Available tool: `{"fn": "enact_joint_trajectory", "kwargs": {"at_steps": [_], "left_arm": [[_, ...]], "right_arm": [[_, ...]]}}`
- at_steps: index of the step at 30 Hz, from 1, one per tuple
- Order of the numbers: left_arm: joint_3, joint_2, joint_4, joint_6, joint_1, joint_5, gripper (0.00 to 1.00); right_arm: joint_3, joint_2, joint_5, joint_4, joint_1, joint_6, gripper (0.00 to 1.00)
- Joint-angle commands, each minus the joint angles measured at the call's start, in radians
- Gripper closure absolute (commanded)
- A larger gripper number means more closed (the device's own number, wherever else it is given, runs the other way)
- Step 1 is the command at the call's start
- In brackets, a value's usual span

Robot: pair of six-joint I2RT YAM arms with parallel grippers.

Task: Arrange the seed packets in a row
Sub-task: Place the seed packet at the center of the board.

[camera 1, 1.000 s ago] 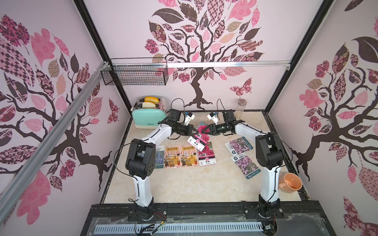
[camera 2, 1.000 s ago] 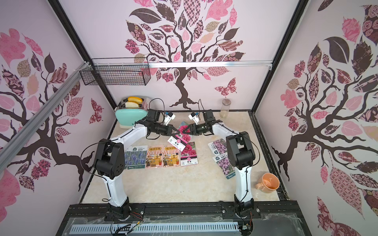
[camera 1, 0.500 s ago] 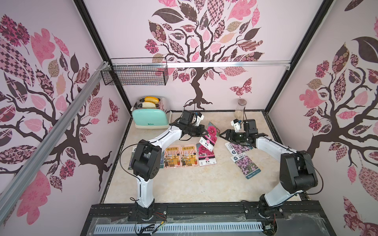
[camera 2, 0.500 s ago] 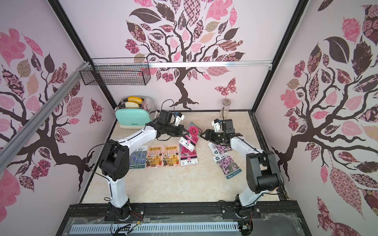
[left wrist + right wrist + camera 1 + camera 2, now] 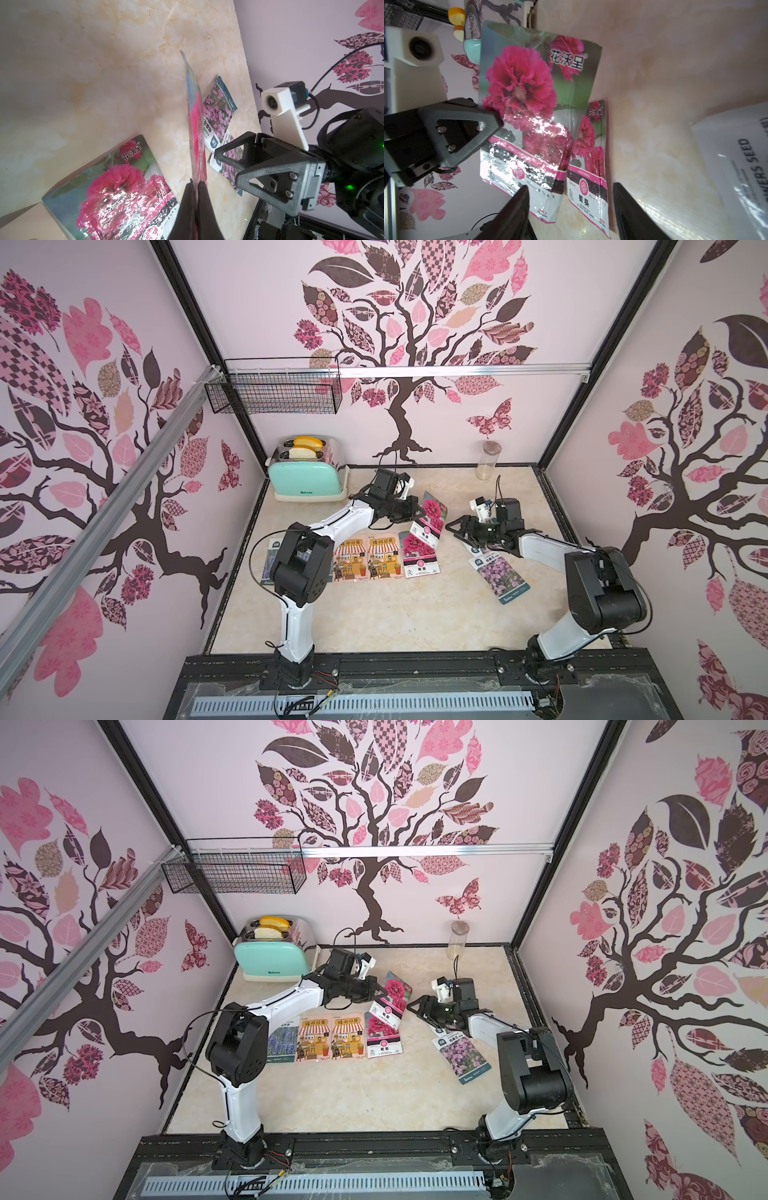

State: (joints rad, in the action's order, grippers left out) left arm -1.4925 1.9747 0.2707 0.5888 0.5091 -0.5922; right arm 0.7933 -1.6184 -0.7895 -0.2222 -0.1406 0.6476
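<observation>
Two robot arms reach over a beige marbled worktop [image 5: 374, 614] inside a booth with pink tree-patterned walls. The left arm [image 5: 345, 520] has its jaws pinched shut on the side edge of a held magenta packet [image 5: 430, 519], which is lifted clear of the worktop and tilted, its bloom picture facing the right arm. Just in front of it, a flat magenta packet [image 5: 420, 560] lies face up at the right end of a row. To that packet's left sit a first orange awning packet [image 5: 384, 556] and a second orange awning packet [image 5: 348, 558], side by side. Next comes a blue lavender packet [image 5: 282, 1041], partly hidden behind the left arm's elbow. The right arm [image 5: 544, 549] hovers with its jaws spread open and holding nothing, above a rear lilac packet [image 5: 476, 549]. A front lilac packet [image 5: 503, 578] lies at an angle, touching the rear one, and both are apart from the row. At the back of the worktop stand a mint toaster [image 5: 305, 481] and a clear jar [image 5: 490, 460].
</observation>
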Motion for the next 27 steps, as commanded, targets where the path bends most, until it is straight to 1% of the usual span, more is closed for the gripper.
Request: {"fn": "enact_joint_trajectory", "kwargs": {"at_steps": [1,9,13,20,21,22,25,27], "left_arm": [[0.014,-0.007,-0.062,0.088,0.012,-0.018,1.00],[0.061,-0.040,-0.168,0.215,0.014,-0.042,1.00],[0.076,-0.046,-0.182,0.230,0.016,-0.042,1.00],[0.121,-0.044,-0.261,0.286,0.018,-0.054,1.00],[0.133,-0.045,-0.282,0.303,0.019,-0.053,1.00],[0.144,-0.047,-0.301,0.314,0.020,-0.053,1.00],[0.154,-0.044,-0.311,0.327,0.023,-0.052,1.00],[0.165,-0.043,-0.334,0.339,0.029,-0.045,1.00]], "right_arm": [[-0.034,-0.014,-0.057,-0.162,0.006,0.111,0.36],[-0.060,-0.039,-0.072,-0.252,0.005,0.175,0.38],[-0.061,-0.043,-0.079,-0.277,0.004,0.192,0.39],[-0.075,-0.056,-0.099,-0.359,0.004,0.250,0.43],[-0.075,-0.059,-0.105,-0.369,0.004,0.259,0.45],[-0.076,-0.061,-0.109,-0.382,0.004,0.269,0.48],[-0.075,-0.065,-0.106,-0.389,0.004,0.271,0.66],[-0.070,-0.080,-0.116,-0.400,0.000,0.282,0.71]]}}
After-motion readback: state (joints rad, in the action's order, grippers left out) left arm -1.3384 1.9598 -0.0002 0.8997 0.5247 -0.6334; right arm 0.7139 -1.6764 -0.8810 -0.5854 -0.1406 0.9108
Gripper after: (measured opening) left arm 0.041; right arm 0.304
